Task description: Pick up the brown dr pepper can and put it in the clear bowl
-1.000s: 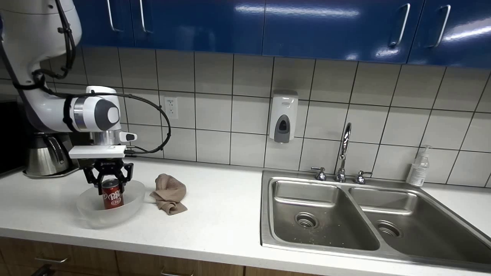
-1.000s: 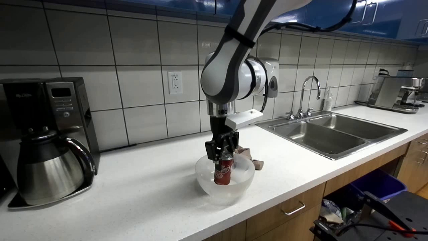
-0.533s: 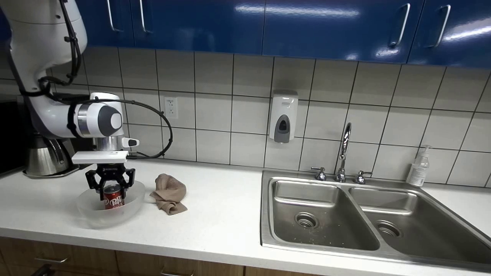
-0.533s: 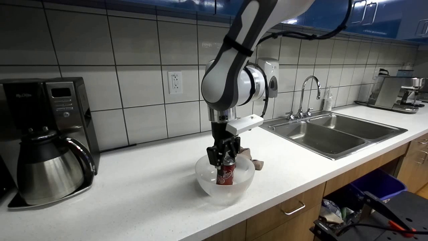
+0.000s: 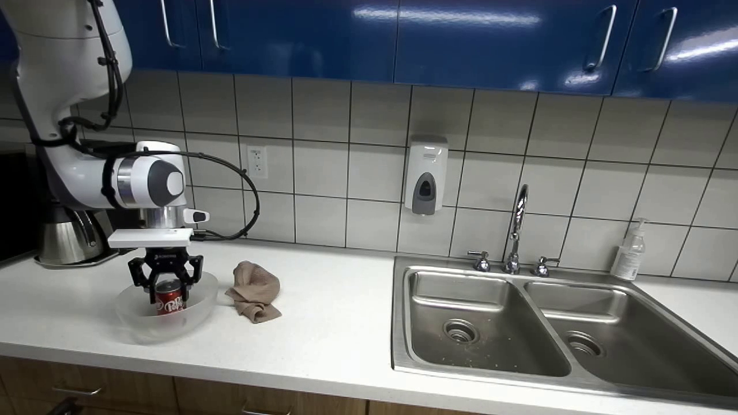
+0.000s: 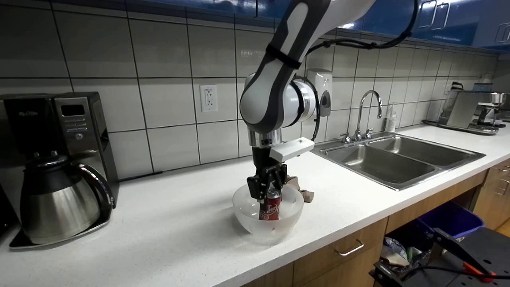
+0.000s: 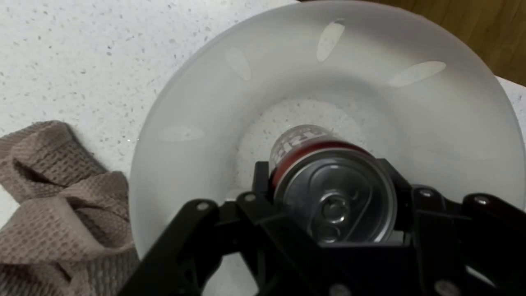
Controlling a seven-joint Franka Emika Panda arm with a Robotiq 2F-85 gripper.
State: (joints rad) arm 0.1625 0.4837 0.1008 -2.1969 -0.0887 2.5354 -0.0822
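Left part of tabletop, near side: bowl. Dr Pepper can is inside it, roughly upright, fingers holding it from both sides. Pick and carry look done; can't tell if can base touches bottom. Remaining: release, lift away. Brown cloth right of bowl, just beside, not needed.

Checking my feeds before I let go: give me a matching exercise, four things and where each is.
Things:
1. Dr Pepper can
2. cloth
3. white dispenser
4. faucet

Places:
A. on the tiles
B. at the back of the sink
C. gripped by the claw, within the bowl
D. on the counter, beside the bowl

Pairs: 1-C; 2-D; 3-A; 4-B
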